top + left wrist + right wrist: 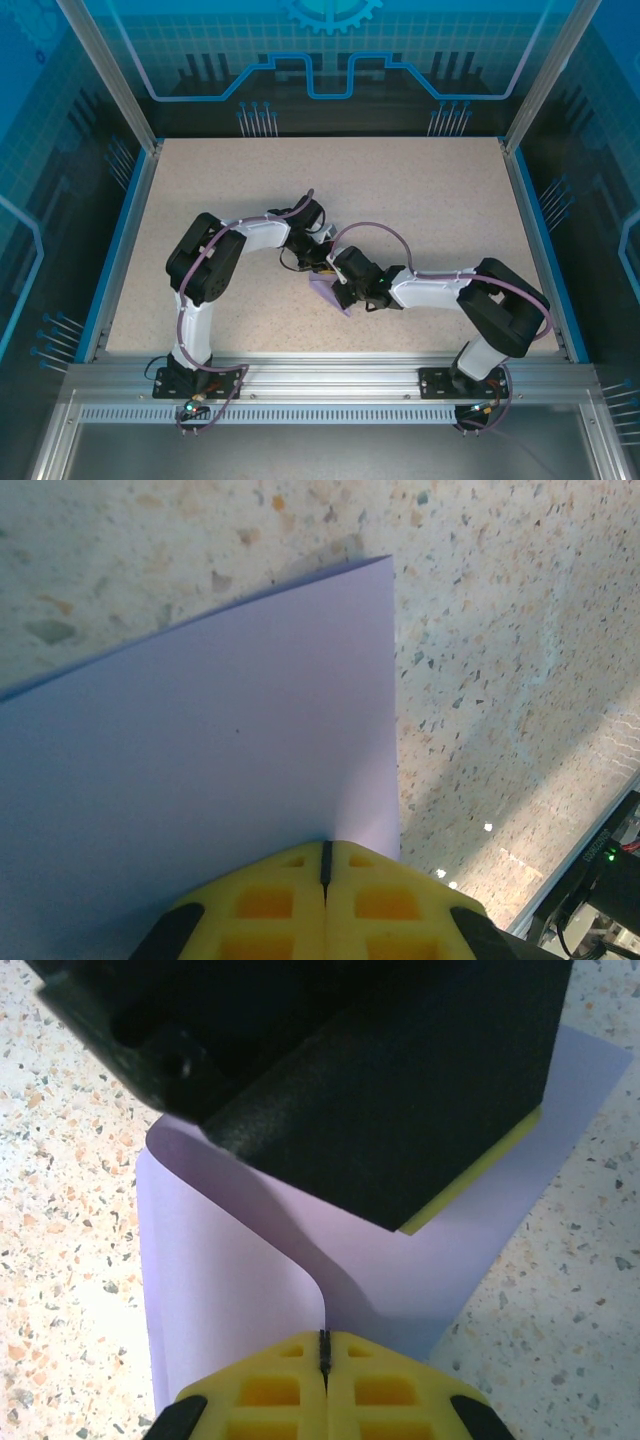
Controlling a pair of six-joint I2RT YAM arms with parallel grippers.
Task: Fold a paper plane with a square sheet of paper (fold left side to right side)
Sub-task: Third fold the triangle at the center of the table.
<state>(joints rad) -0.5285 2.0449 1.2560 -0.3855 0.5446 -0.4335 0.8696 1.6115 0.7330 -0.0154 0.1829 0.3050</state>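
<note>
The square sheet of paper (pixel 328 294) is lavender and lies bunched between the two arms near the table's middle. My left gripper (pixel 325 852) is shut, and the paper (pixel 220 760) spreads away from its yellow fingertips as a broad flat face. My right gripper (pixel 324 1345) is shut on a curled-over edge of the paper (pixel 220 1290), which bends up in a loop toward the jaws. From above, the left gripper (pixel 322 271) and the right gripper (pixel 343 294) meet over the sheet. The left gripper's black body with its yellow fingers (pixel 480 1182) rests on the far part of the sheet.
The speckled beige table (pixel 420 200) spreads all round the paper. Blue rails border it at the left (pixel 118 250) and right (pixel 545 250). An aluminium frame (pixel 330 375) runs along the near edge by the arm bases.
</note>
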